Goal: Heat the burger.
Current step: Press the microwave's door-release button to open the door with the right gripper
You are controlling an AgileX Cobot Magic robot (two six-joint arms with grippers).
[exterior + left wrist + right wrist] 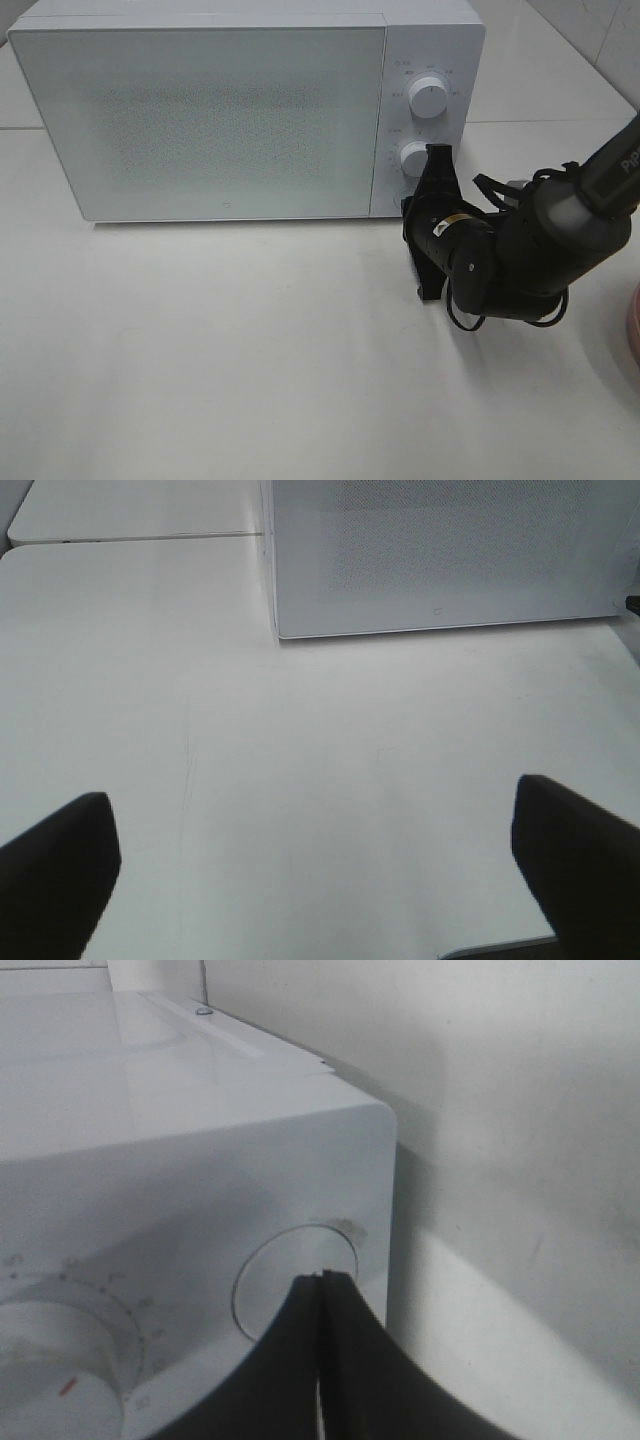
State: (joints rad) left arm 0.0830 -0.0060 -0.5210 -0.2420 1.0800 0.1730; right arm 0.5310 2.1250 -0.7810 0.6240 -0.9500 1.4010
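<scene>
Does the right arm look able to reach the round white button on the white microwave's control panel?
Probably yes: the right gripper, fingers shut, has its tips right at the round white button on the white microwave, with nothing between them. Contact itself I cannot confirm.

**One pair pinched, one pair spread**

Right arm (560, 240) comes in low from the right side, wrist bent. Right gripper (408, 208) (322, 1290): tips pressed together into one thin edge. Left gripper (310, 820): fingers (60, 870) set wide apart.
</scene>
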